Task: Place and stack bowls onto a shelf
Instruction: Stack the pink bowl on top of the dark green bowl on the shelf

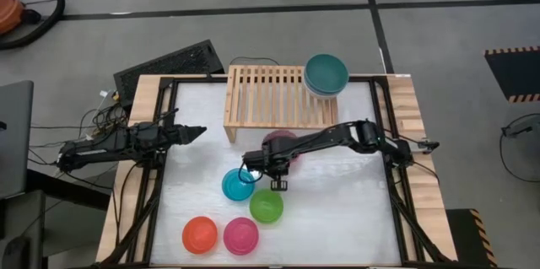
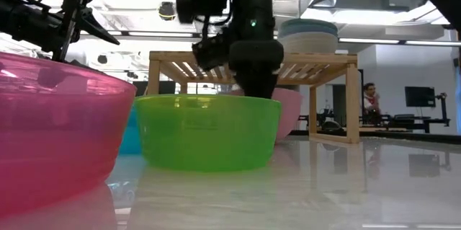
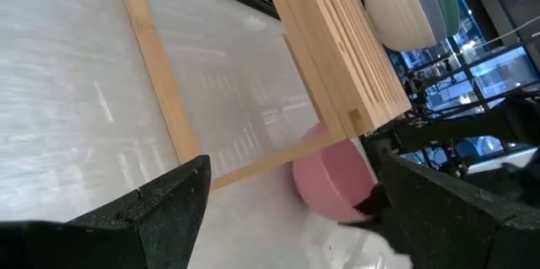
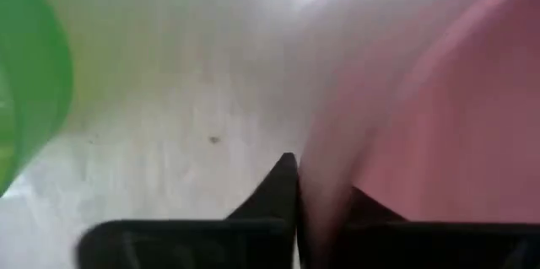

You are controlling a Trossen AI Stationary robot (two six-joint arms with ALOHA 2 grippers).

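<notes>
My right gripper (image 1: pixel 270 164) reaches from the table's right over the pale pink bowl (image 1: pixel 283 141), which sits in front of the shelf (image 1: pixel 266 96), and is shut on it. In the low view the gripper (image 2: pixel 253 78) stands behind the lime green bowl (image 2: pixel 207 130). A stack with the dark teal bowl (image 1: pixel 326 73) on top rests on the shelf's right end. The cyan bowl (image 1: pixel 236 185), lime green bowl (image 1: pixel 266 207), red-orange bowl (image 1: pixel 200 234) and magenta bowl (image 1: pixel 241 235) sit on the table. My left gripper (image 1: pixel 199 131) waits open at the table's left side. My right gripper holds the pale pink bowl by its rim (image 4: pixel 325 176), on the side toward the lime green bowl. The wall runs between the two fingers, one finger (image 4: pixel 283 186) outside and one inside. The fingers come from above. Whether the bowl's base is still on the table, I cannot tell.
The shelf's left and middle slats (image 1: pixel 253 92) carry nothing. The four small bowls crowd the near middle of the table, the lime green bowl (image 4: pixel 29 83) close beside my right gripper. A keyboard (image 1: pixel 169 65) lies beyond the far left corner. A person (image 2: pixel 370 100) stands in the room behind.
</notes>
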